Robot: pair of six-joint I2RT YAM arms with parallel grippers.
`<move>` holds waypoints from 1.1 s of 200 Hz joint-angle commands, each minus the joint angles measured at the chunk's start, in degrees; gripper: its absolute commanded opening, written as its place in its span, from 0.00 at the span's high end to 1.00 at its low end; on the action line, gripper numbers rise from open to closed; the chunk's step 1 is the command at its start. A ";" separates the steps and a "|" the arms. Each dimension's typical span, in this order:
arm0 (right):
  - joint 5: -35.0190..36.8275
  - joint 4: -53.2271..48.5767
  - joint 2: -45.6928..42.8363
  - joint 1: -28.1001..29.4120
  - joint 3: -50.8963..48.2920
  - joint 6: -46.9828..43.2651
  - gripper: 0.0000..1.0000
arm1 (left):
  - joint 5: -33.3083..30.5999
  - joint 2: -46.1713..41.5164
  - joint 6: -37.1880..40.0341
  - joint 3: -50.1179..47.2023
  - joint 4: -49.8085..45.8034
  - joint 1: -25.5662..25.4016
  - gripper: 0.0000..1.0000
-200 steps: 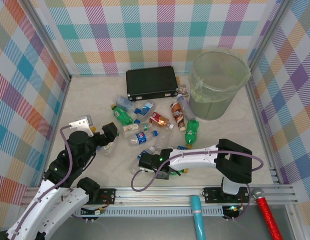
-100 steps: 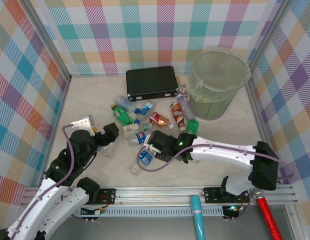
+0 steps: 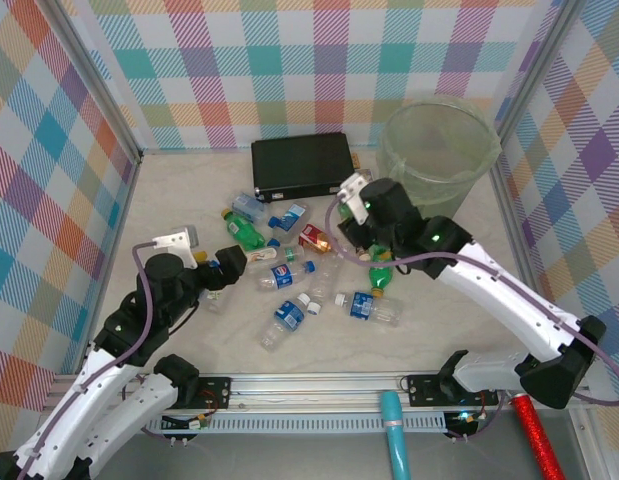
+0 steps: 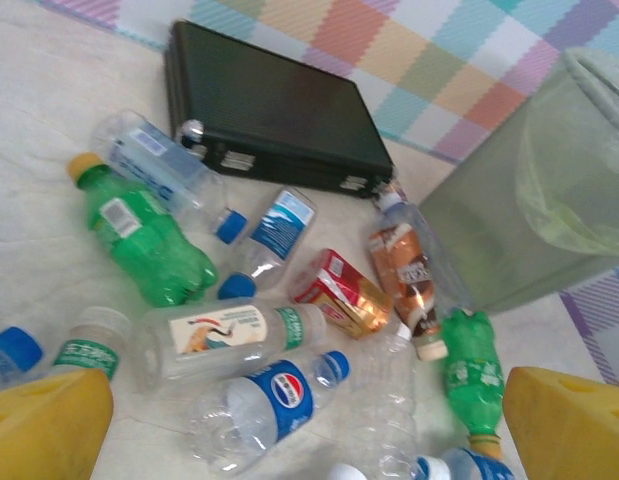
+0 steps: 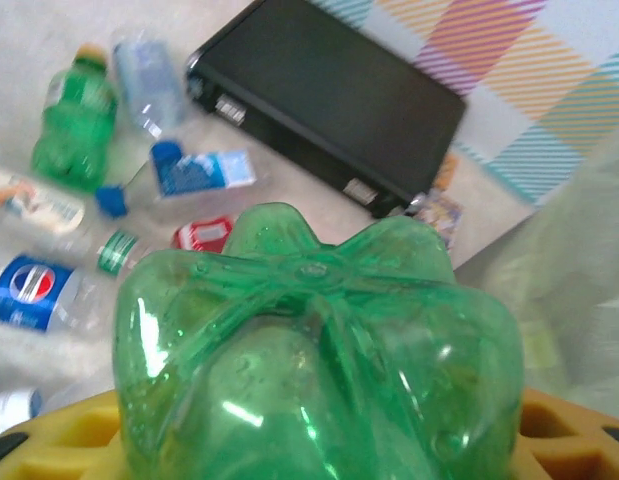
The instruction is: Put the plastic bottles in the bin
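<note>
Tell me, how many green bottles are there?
3. One green bottle in the right hand; a yellow-capped bottle near the case's left corner; a third bottle lying near the bin. The arm may hide more.

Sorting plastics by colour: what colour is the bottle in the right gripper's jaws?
Translucent green; the bottle shows best in the right wrist view.

The overhead camera sits high behind the arm bases, looking down and forward across the whole table (image 3: 189, 190) to the plaid back wall (image 3: 289, 60). The left wrist camera rides well above the tabletop, facing forward over the scattered bottles (image 4: 229, 335). The right wrist camera tilts downward, jammed right against a green bottle (image 5: 319, 350). All three views catch the black case (image 3: 302, 165) and the bin (image 3: 444, 200).
</note>
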 commanded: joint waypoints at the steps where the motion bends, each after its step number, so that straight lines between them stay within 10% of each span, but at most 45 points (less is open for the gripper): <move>1: 0.41 5.26 -1.91 -3.31 4.23 2.14 0.45 | 6.71 1.91 0.16 0.88 3.68 -0.74 0.00; 134: -2.07 19.07 10.55 -32.65 17.23 14.80 0.44 | 1.84 9.70 1.26 2.31 6.24 -12.21 0.00; 220: -6.94 12.40 21.64 -34.69 22.11 16.30 0.35 | -1.56 10.55 1.25 5.51 0.03 -12.79 0.00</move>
